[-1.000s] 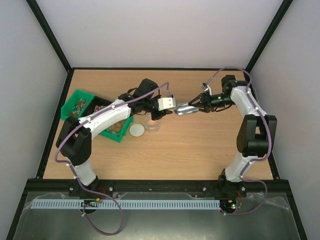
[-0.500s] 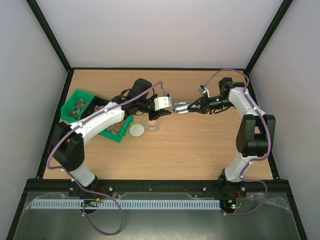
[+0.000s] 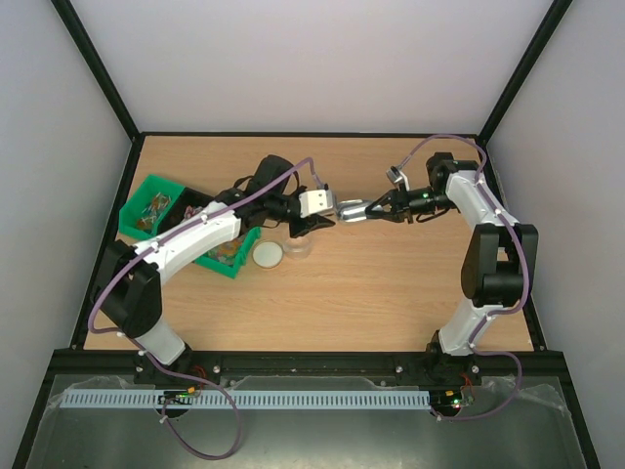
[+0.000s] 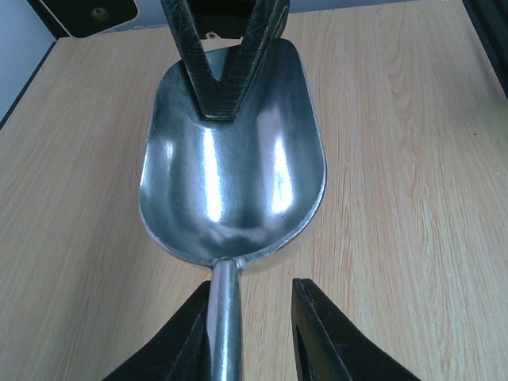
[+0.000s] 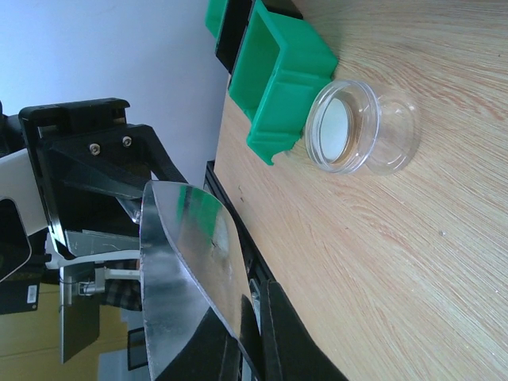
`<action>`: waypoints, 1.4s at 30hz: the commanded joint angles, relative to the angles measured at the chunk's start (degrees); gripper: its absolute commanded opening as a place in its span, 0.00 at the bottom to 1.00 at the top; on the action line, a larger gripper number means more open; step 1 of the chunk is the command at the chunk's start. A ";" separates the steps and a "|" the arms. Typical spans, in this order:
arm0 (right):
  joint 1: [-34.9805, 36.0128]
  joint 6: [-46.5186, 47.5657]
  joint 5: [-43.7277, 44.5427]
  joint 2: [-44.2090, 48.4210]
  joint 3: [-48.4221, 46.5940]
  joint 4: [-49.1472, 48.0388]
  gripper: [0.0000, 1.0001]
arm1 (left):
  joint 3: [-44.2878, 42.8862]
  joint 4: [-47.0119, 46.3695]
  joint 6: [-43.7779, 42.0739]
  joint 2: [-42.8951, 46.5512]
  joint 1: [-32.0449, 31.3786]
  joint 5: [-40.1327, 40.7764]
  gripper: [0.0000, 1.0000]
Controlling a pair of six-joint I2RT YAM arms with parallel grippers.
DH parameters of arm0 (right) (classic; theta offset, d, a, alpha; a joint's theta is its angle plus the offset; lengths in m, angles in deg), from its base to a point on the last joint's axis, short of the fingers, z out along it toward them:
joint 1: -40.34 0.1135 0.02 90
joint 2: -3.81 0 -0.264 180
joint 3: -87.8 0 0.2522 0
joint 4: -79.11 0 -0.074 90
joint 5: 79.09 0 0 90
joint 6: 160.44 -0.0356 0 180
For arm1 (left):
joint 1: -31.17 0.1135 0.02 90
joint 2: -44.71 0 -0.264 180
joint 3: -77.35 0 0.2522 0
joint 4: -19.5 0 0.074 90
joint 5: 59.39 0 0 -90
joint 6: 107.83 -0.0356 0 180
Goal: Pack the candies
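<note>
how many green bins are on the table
2: one green bin at the far left, the other beside the lid, partly under the left arm, which may hide more.

From high up behind the arm bases (image 3: 454,342), the top camera looks down and forward over the whole desk (image 3: 391,293). The near edge lies at the bottom of its view and the far edge at the top, and it stands far enough off to take in both arms. The left wrist camera sits just behind the left end effector (image 4: 254,313), peering very close along its fingers into the scoop (image 4: 234,159) and facing the right end effector (image 4: 218,99). The right wrist camera is rolled sideways, so the desk rises up its right side. It looks past the scoop toward the jar (image 5: 361,127) and green bin (image 5: 282,87) on the desk's left half. All three views share the scoop.
</note>
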 commanded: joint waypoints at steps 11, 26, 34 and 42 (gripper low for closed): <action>0.02 -0.48 -1.92 0.48 0.92 1.61 0.01 | 1.41 -3.87 4.98 2.77 0.69 -0.35 0.17; 0.03 -5.22 4.72 2.31 -5.76 -7.77 0.91 | 2.54 5.00 11.14 6.88 8.35 3.96 0.02; 0.02 -14.53 8.43 0.58 -8.77 -24.26 0.99 | 0.77 17.14 15.46 11.82 17.92 13.13 0.02; 2.28 -17.95 11.71 -1.82 -9.26 -30.37 0.99 | 1.68 33.92 15.52 20.75 22.91 23.99 0.02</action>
